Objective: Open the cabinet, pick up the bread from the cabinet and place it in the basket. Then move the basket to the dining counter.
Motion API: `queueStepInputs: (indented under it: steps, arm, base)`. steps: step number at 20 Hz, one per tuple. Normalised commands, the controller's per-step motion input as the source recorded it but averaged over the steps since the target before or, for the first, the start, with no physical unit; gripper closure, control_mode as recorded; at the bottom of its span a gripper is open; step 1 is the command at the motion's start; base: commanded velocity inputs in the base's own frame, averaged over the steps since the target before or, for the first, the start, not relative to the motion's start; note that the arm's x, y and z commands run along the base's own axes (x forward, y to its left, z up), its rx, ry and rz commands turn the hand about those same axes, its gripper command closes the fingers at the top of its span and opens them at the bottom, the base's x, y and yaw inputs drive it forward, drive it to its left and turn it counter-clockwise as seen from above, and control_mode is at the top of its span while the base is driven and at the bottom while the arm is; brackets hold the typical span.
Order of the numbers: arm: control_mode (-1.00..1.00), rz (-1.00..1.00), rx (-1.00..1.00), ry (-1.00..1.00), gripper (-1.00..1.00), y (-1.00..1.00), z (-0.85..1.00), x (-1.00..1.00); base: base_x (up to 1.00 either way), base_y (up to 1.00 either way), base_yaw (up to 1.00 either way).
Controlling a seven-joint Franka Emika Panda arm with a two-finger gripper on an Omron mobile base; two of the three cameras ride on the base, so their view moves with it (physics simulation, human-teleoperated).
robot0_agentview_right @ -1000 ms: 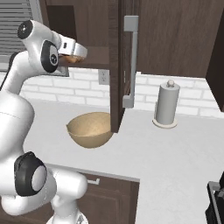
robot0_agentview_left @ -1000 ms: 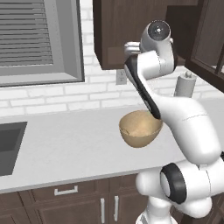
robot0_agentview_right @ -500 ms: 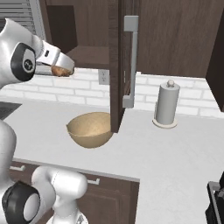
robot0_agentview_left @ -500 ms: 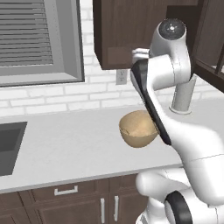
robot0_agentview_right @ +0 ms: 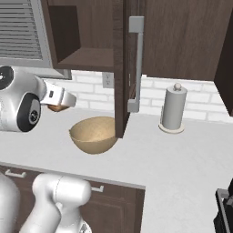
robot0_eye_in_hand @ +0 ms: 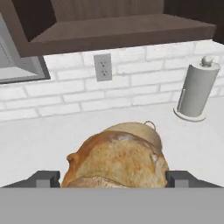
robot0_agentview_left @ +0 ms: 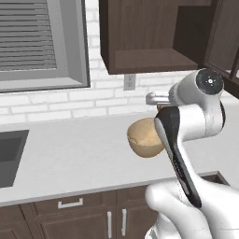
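Golden-brown bread [robot0_eye_in_hand: 116, 159] gripped between wide-set fingers [robot0_eye_in_hand: 43, 178] of gripper [robot0_eye_in_hand: 114, 179], above counter [robot0_agentview_right: 182, 159], near basket [robot0_agentview_right: 93, 134]. Basket on counter beneath open cabinet [robot0_agentview_right: 120, 68], door edge just beside rim. Paper towel roll [robot0_agentview_right: 173, 108] near wall, apart from basket.

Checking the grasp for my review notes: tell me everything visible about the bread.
The small rounded golden-brown bread roll has a cracked, floury crust, paler on top and darker at its sides. It sits between the jaws of the gripper, which stand wide at either side, above the round tan wooden basket on the white worktop, not yet in it.
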Motion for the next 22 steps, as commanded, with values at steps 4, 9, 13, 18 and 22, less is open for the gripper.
queueStepInputs:
  steps: [4,9,13,18,22]
  arm:
    - [-1.00,0.21,0.04,0.00,1.00,0.04,-0.81,0.11]
    - [-1.00,0.02,0.02,0.09,1.00,0.03,-0.45,0.34]
    - [-1.00,-0.11,-0.09,0.26,1.00,0.00,-0.46,0.52]
    - [-1.00,-0.24,-0.07,0.28,1.00,-0.01,-0.20,0.61]
    - [-1.00,-0.16,-0.03,0.36,1.00,-0.06,-0.30,0.67]
  base:
    - [0.00,0.00,0.00]
    - [0.00,0.00,0.00]
    - [0.00,0.00,0.00]
    - [0.00,0.00,0.00]
    - [0.00,0.00,0.00]
